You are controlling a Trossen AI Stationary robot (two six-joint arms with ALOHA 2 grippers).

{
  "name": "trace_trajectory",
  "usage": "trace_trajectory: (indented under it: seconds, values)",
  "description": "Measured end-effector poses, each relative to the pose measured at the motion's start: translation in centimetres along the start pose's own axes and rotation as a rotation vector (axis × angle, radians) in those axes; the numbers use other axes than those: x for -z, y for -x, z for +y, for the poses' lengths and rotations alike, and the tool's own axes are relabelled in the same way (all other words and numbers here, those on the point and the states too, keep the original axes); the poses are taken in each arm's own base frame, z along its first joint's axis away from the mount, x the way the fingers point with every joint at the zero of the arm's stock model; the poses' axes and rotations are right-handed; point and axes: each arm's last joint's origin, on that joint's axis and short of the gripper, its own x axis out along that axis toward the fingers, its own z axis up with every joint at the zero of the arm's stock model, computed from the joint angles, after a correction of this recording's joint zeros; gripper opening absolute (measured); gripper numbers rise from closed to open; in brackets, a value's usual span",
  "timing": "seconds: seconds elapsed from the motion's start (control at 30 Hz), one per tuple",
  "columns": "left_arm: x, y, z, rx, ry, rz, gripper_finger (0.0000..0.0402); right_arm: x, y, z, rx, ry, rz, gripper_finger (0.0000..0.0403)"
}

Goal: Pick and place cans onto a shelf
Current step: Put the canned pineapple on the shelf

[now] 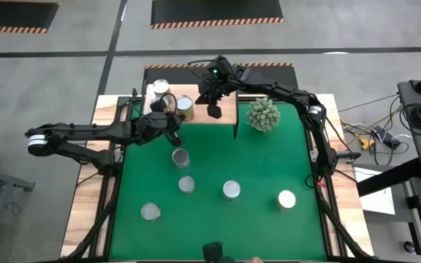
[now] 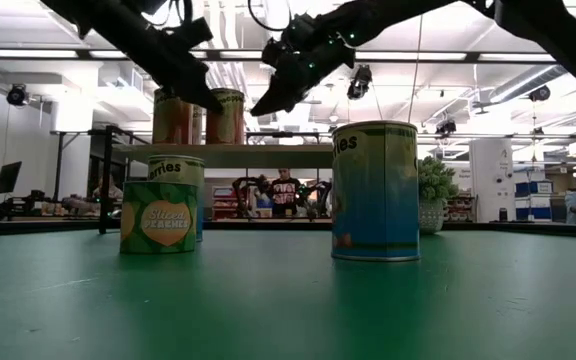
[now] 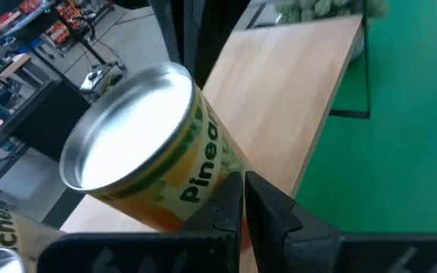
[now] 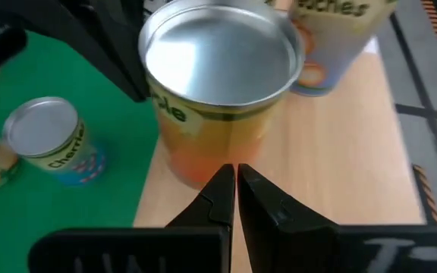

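The wooden shelf (image 1: 225, 109) stands at the table's far edge and bears three cans. An orange-and-green pineapple can (image 1: 185, 108) stands upright on its base near the shelf's middle, and two more cans stand to its left. My left gripper (image 3: 241, 199) is shut right beside the pineapple can's side (image 3: 196, 167). My right gripper (image 4: 236, 180) is shut and hovers over the shelf (image 4: 332, 174), just to the right of the same can (image 4: 218, 114). Several more cans, such as the one nearest the shelf (image 1: 180, 157), stand on the green mat. My left gripper's shut fingertips (image 3: 230, 193) stand against the label side of the pineapple can (image 3: 203, 182), slanting down from the table's left. Whether they touch it, I cannot tell. The can stands upright on the shelf.
A spiky green plant (image 1: 262, 115) stands on the mat just right of the shelf. Cans stand spread over the mat's near half, among them two side by side (image 1: 231, 190) (image 1: 286, 199). In the low view a tall can (image 2: 375, 190) is close. People (image 2: 283, 190) show beyond the table.
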Motion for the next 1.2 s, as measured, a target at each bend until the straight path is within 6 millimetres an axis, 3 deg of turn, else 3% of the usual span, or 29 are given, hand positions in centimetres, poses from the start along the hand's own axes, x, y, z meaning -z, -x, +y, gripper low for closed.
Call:
trace_trajectory:
  seconds: [0.3, 0.43, 0.67, 0.87, 1.2]
  values:
    - [-1.2, 3.4, 0.0, 0.067, 0.018, -0.123, 0.0, -2.5, 2.9, 0.6, 0.13, 0.023, -0.061, 0.0009]
    - [-1.4, 4.5, 0.3, 0.08, 0.02, -0.158, 0.0, -3.2, 2.3, 0.9, 0.136, 0.049, -0.112, 0.0009]
    - [-0.8, 4.5, 0.2, 0.085, 0.004, -0.129, 0.0, -3.8, 0.5, 1.4, 0.143, 0.1, -0.18, 0.0009]
    - [-0.8, 4.5, 0.2, 0.082, 0.001, -0.127, 0.0, -2.9, -1.1, 1.7, 0.109, 0.089, -0.131, 0.0009]
    - [-0.8, 4.5, 0.3, 0.052, 0.003, -0.12, 0.0, -2.9, -0.5, 2.2, 0.093, 0.065, -0.088, 0.0009]
